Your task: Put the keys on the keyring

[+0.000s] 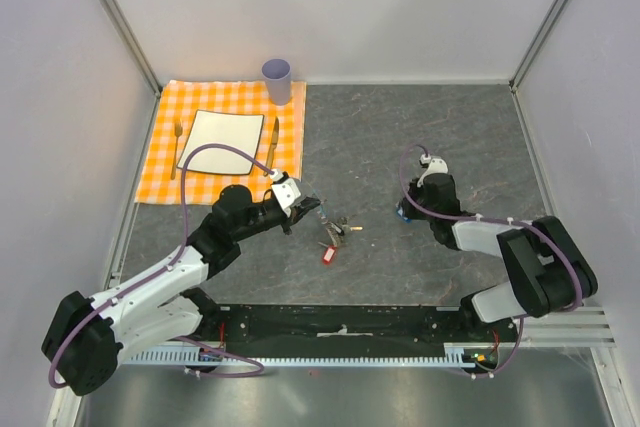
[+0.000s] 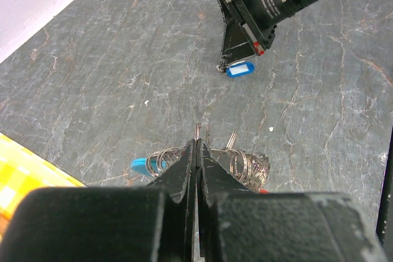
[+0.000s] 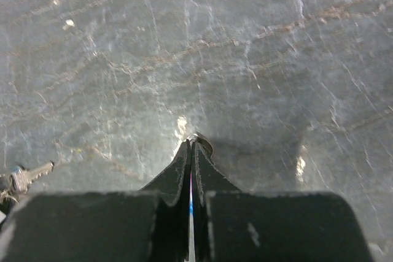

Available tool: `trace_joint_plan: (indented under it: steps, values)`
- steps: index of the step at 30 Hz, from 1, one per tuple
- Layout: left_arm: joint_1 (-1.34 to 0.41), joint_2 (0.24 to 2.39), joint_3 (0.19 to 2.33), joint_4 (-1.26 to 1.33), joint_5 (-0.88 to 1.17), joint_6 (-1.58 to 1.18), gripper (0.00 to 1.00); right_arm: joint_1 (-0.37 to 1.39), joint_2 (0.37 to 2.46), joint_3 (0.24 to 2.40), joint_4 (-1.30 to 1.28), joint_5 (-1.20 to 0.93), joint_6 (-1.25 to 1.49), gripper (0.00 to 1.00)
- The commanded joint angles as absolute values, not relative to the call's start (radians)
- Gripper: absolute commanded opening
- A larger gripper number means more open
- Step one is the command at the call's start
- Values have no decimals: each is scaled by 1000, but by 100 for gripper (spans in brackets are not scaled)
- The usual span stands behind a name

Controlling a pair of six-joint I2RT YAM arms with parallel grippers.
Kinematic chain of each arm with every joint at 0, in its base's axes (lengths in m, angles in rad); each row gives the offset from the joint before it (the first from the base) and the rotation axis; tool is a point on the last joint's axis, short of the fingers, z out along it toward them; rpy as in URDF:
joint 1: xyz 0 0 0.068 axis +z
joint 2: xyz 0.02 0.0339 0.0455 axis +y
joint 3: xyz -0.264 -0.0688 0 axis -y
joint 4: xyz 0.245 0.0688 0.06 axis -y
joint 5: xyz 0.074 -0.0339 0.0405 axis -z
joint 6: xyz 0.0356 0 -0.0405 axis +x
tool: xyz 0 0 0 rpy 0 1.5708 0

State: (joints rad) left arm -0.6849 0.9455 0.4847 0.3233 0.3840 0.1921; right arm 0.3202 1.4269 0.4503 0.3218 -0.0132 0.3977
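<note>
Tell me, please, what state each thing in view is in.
left gripper: jaws shut on the keyring
right gripper: jaws shut on the blue-tagged key
red-tagged key: lying on the table
cup: upright
plate: flat, empty

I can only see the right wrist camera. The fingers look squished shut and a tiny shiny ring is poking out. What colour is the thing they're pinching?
Observer: The left wrist camera shows a blue tag right at the tips of the right fingers.
Child: Where's the keyring?
Observer: Over by the other arm. The left fingers are shut in the middle of the keyring, and its cyan clasp pokes out on one side.
Child: Are there tags in other colours?
Observer: Yes. The top camera shows a red tag lying right next to the keyring.
</note>
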Motion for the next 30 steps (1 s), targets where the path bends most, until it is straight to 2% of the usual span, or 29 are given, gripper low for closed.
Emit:
trace_joint_plan:
  steps: [1,3,6,10,13,19,23,24,30]
  values:
    - [-684,930,476,348,359,225,2,362,1485,388,629,84,390,1]
    - [-683,930,472,351,357,225,2,364,1514,383,666,94,385,2]
    - [-684,923,468,359,356,225,2,365,1532,403,651,97,383,8]
    - [-683,925,466,359,357,225,2,367,1499,437,571,81,402,28]
    - [-683,925,468,357,356,225,2,367,1444,478,454,75,399,33]
    - [-683,923,468,357,362,224,2,353,1368,658,93,118,365,34]
    - [-684,920,468,357,364,222,2,276,1391,758,-125,19,423,30]
    - [-683,919,468,356,365,222,2,261,1397,776,-139,-51,431,29]
    - [-683,916,468,357,370,219,2,222,1483,860,-241,-153,465,29]
